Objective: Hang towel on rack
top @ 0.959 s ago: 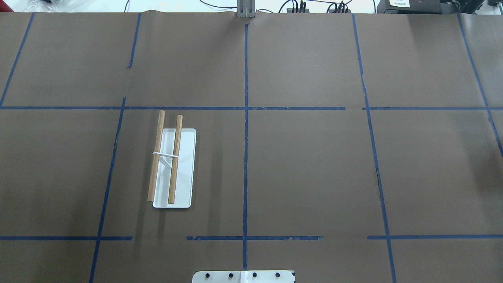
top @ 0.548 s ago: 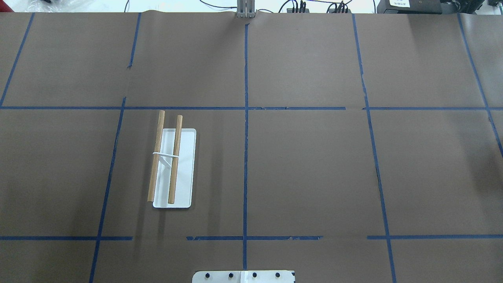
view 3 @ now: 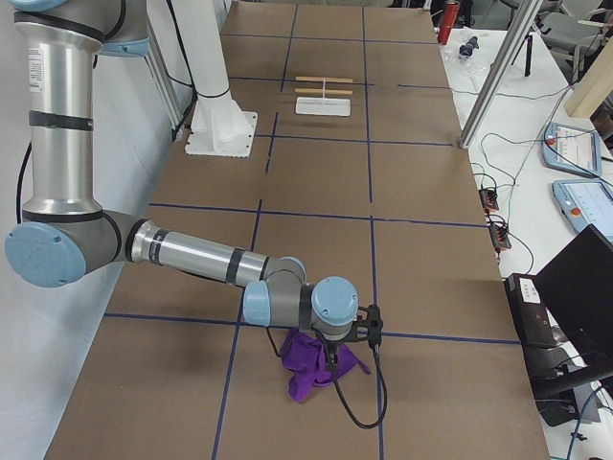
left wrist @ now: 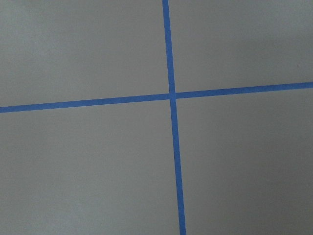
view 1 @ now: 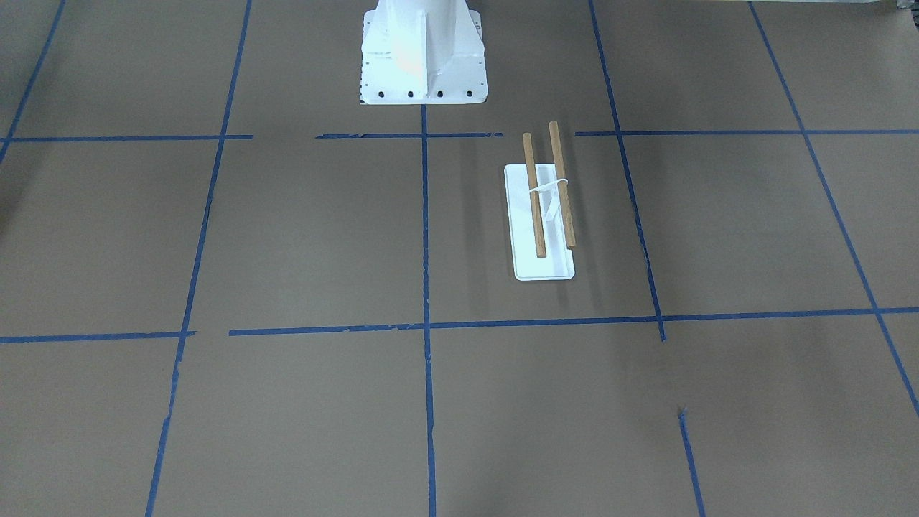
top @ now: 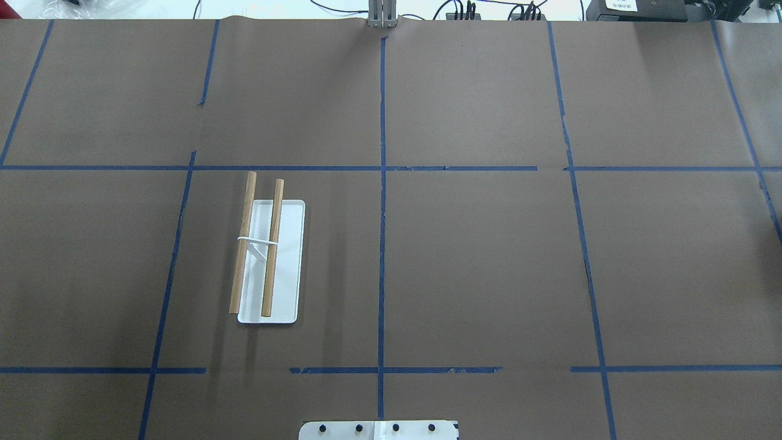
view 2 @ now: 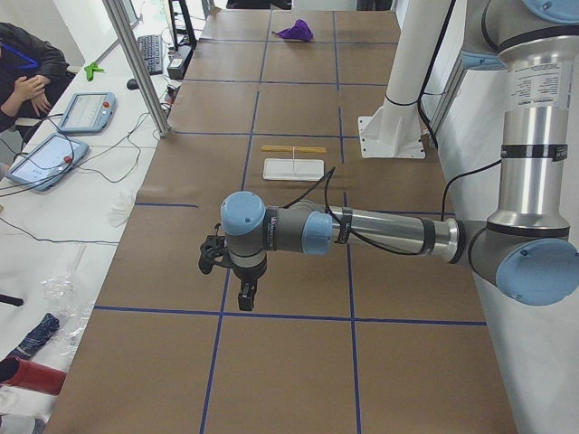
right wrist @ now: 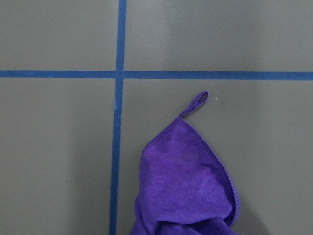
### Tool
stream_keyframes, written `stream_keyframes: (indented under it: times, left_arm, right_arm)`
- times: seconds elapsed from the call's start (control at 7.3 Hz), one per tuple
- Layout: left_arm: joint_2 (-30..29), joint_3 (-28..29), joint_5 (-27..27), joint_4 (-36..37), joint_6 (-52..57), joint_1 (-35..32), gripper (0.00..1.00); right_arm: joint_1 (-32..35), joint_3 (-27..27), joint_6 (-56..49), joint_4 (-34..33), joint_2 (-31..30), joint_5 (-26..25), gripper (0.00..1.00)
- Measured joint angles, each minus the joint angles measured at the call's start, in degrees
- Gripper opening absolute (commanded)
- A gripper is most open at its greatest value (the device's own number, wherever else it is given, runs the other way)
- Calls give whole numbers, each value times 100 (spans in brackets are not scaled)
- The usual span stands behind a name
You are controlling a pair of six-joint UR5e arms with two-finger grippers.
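The rack (top: 287,263) has a flat white base and two brown dowel rods; it stands left of the centre line and also shows in the front view (view 1: 546,269). The purple towel (view 3: 306,379) lies crumpled on the brown table at the robot's right end, its hanging loop showing in the right wrist view (right wrist: 186,191). My right gripper (view 3: 329,362) hangs just over the towel; I cannot tell if it is open or shut. My left gripper (view 2: 242,303) hovers above bare table at the left end, far from the rack; its state is also unclear.
The white robot pedestal (view 1: 422,57) stands at the table's near-robot edge. Blue tape lines (top: 382,244) divide the brown table cover. An operator (view 2: 27,81) and tablets sit beside the table's far edge, and a laptop (view 3: 575,287) is there too.
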Motion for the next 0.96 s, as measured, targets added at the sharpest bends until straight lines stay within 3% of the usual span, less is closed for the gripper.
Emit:
stream_keyframes:
  times: [0.14,0.27,0.55,0.68,0.82,0.96]
  left_arm:
    - [-1,-3,-1,-2,4,0,100]
    - [-4,-4,-1,-5,8,-1,100]
    - [-32,0,-1,-11,11,-1,100]
    - [-44,1,-1,-11,12,-1,100]
    - [-59,0,-1,-12,12,-1,100]
    - [-72,0,-1,-12,12,-1,100]
  right_arm:
    - [-195,-477,1,843,-30,-73,100]
    - [-447,-730,-6,1271,-43,-109,100]
    - [-938,-877,-14,1516,-74,-290,100]
    - [-1067,-893,-18,1541,-113,-411,63]
    - [-1125,-898,-20,1554,-163,-487,1]
    - [-1145,-899,-36,1564,-207,-521,0]
